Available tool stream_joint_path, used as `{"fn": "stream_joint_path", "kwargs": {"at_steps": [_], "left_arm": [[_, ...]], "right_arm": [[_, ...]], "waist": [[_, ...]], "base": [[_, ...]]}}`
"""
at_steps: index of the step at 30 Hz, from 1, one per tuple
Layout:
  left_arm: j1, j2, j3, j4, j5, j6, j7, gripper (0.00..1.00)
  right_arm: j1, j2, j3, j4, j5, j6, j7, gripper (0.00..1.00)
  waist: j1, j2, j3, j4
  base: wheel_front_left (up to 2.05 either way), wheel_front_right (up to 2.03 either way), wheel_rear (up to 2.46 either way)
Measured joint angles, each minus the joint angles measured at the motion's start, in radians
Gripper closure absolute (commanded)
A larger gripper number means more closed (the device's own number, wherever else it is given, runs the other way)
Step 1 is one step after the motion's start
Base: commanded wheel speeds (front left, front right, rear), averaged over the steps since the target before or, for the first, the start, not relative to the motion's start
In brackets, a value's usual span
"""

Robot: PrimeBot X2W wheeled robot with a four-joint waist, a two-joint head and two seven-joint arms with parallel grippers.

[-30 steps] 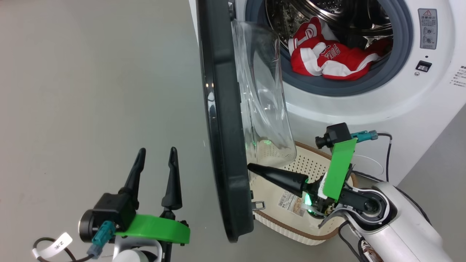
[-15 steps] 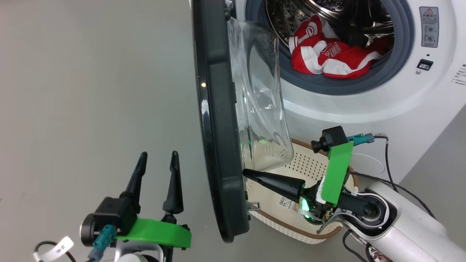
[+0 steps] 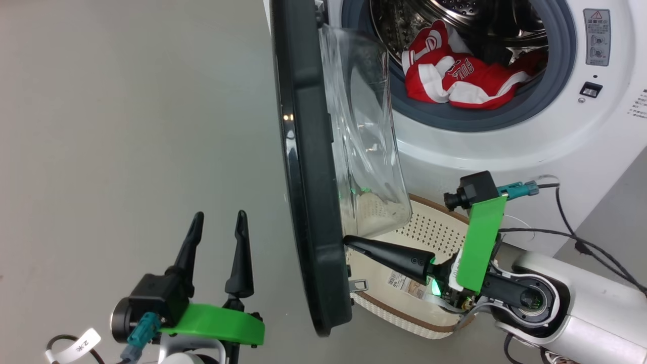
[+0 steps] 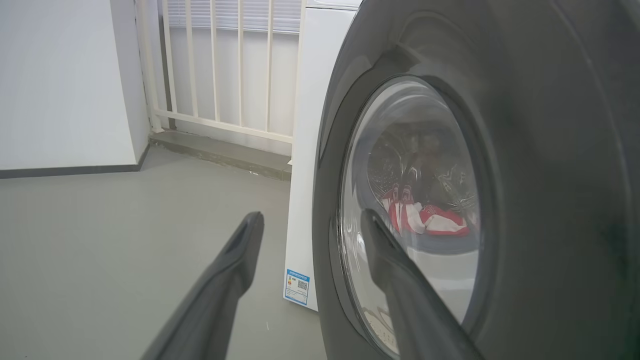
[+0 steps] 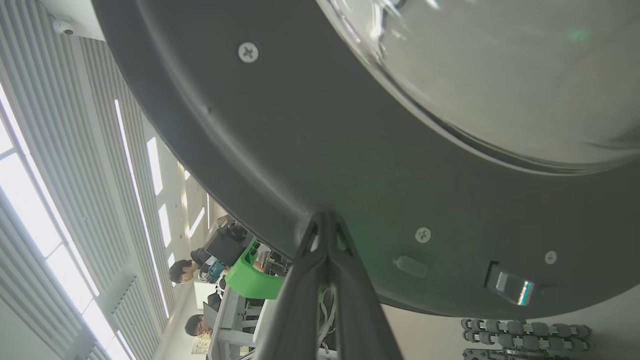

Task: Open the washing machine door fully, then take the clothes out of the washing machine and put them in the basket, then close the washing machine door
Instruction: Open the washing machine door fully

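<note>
The big round washing machine door (image 3: 308, 177), a wide glossy black frame around a bulging clear glass bowl (image 3: 366, 141), stands edge-on in the head view. It is swung out roughly square to the white front-loading washing machine (image 3: 505, 151).

Inside the perforated steel drum (image 3: 455, 15) the red clothes with white trim (image 3: 455, 81) lie heaped at the bottom of the opening, against the grey rubber gasket (image 3: 480, 121). Below that opening, on the grey floor (image 3: 126, 126), sits the cream perforated basket with its brown rim (image 3: 434, 227), partly behind the glass bowl and under the right arm.

Over to the right gripper (image 3: 348, 238): its fingers are pressed together into one point, holding nothing. That point sits right at the inner face of the door frame, low down, just under the bowl. The right wrist view puts the tip against the dark frame.

The door stands between the two grippers. The left gripper (image 3: 220, 215) hangs on the door's outer side, near it but apart, fingers spread wide and empty. The clothes lie deep in the drum, well apart from both grippers.
</note>
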Motion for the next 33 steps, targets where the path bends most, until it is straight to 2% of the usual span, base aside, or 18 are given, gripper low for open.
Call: {"fn": "stream_joint_path", "kwargs": {"at_steps": [4,6,8,10,11,13,14,15,18,19,21,23,29,33], "left_arm": [[0.000,0.001,-0.002,0.001,-0.003,0.000,0.000,0.00],[0.000,0.001,-0.003,0.001,-0.008,0.000,0.000,0.00],[0.000,0.001,-0.003,0.002,-0.008,0.000,0.000,0.00],[0.000,0.004,-0.004,0.002,-0.008,0.000,0.000,0.00],[0.000,0.005,-0.004,0.002,-0.009,0.000,0.000,0.00],[0.000,0.007,-0.004,0.002,-0.009,0.000,0.000,0.00],[0.000,0.007,-0.004,0.002,-0.009,0.000,0.000,0.00],[0.000,0.007,-0.004,0.002,-0.010,0.000,0.000,0.00],[0.000,0.010,-0.006,0.001,-0.017,0.000,0.000,0.00],[0.000,0.012,-0.006,0.000,-0.017,0.000,0.000,0.00],[0.001,0.014,-0.006,-0.001,-0.017,0.003,0.000,0.00],[0.004,0.015,-0.006,-0.005,-0.018,0.003,0.000,0.00],[0.024,0.021,-0.006,-0.020,-0.019,0.013,0.000,0.00],[0.025,0.022,-0.005,-0.032,-0.019,0.018,0.000,0.00]], "right_arm": [[-0.054,-0.049,0.095,-0.030,-0.003,0.000,-0.097,1.00],[-0.083,-0.074,0.149,-0.030,-0.040,0.000,-0.150,1.00],[-0.106,-0.090,0.188,-0.024,-0.076,0.000,-0.202,0.87],[-0.121,-0.099,0.211,-0.007,-0.123,0.000,-0.244,0.84],[-0.126,-0.100,0.220,0.007,-0.156,0.000,-0.260,0.85],[-0.130,-0.100,0.226,0.038,-0.217,0.000,-0.291,0.79],[-0.130,-0.099,0.227,0.054,-0.243,0.000,-0.305,0.75],[-0.130,-0.098,0.227,0.070,-0.269,0.000,-0.318,0.65],[-0.126,-0.083,0.229,0.134,-0.376,0.000,-0.362,0.51],[-0.123,-0.079,0.229,0.153,-0.416,0.000,-0.374,0.31],[-0.114,-0.066,0.229,0.193,-0.486,0.000,-0.398,0.18],[-0.111,-0.053,0.231,0.230,-0.550,0.000,-0.416,0.00],[-0.082,0.003,0.193,0.306,-0.688,0.000,-0.436,0.00],[-0.014,0.038,0.063,0.342,-0.839,0.001,-0.437,0.00]], "waist": [[0.0000,0.0001,-0.002,-0.001],[0.0000,0.0000,-0.003,-0.003],[0.0000,0.0000,-0.004,-0.005],[0.0000,0.0001,-0.006,-0.008],[0.0000,0.0001,-0.008,-0.009],[0.0000,0.0000,-0.010,-0.011],[0.0000,0.0000,-0.012,-0.013],[0.0000,0.0001,-0.014,-0.014],[0.0000,0.0001,-0.021,-0.017],[0.0000,0.0001,-0.023,-0.017],[0.0000,0.0001,-0.025,-0.019],[0.0000,0.0001,-0.026,-0.021],[0.0000,0.0001,-0.029,-0.032],[0.0000,0.0001,-0.028,-0.042]], "base": [[0.00,0.00,0.00],[0.00,0.00,0.00],[0.00,0.00,0.00],[0.00,0.00,0.00],[0.00,0.00,0.00],[0.00,0.00,0.00],[0.00,0.00,0.00],[0.00,0.00,0.00],[0.00,0.00,0.00],[0.00,0.00,0.00],[0.00,0.00,0.00],[0.00,0.00,0.00],[0.00,0.00,0.00],[0.00,0.00,0.00]]}}
